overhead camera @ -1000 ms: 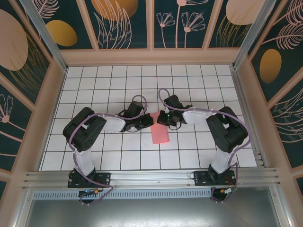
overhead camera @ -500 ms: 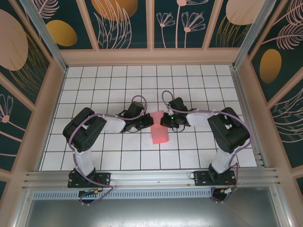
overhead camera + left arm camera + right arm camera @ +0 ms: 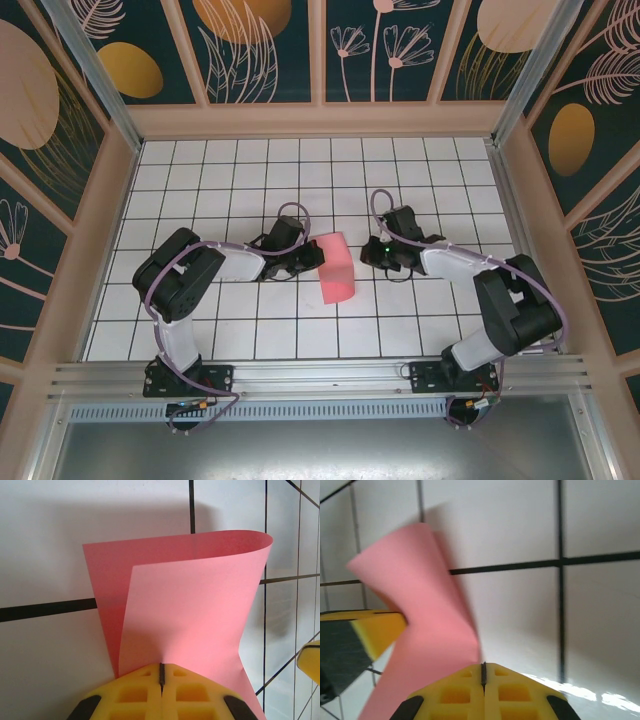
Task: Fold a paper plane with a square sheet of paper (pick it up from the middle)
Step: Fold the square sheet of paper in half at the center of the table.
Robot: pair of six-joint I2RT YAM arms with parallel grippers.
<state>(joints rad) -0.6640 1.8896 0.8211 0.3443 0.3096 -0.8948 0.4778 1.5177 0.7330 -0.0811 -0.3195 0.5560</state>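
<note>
The square sheet of paper (image 3: 338, 268) is pink-red and lies doubled over in a loose, uncreased curl on the white grid table (image 3: 250, 180). My left gripper (image 3: 317, 256) is shut on its left edge. In the left wrist view the yellow jaws (image 3: 161, 672) meet on the sheet (image 3: 190, 605), whose rounded bend rises at the far end. My right gripper (image 3: 367, 252) is shut just right of the sheet, a small gap apart. In the right wrist view the closed jaws (image 3: 483, 667) have the blurred sheet (image 3: 430, 620) to their left, beside a left finger (image 3: 375, 630).
Wooden frame walls (image 3: 110, 190) with patterned panels enclose the table on three sides. A metal rail (image 3: 320, 375) carrying both arm bases runs along the near edge. Bare tiles lie behind and in front of the grippers.
My right gripper has pulled about one tile to the right, away from the sheet. The sheet's folded-over flap has sprung up into a wider curl. The left arm has stayed put.
</note>
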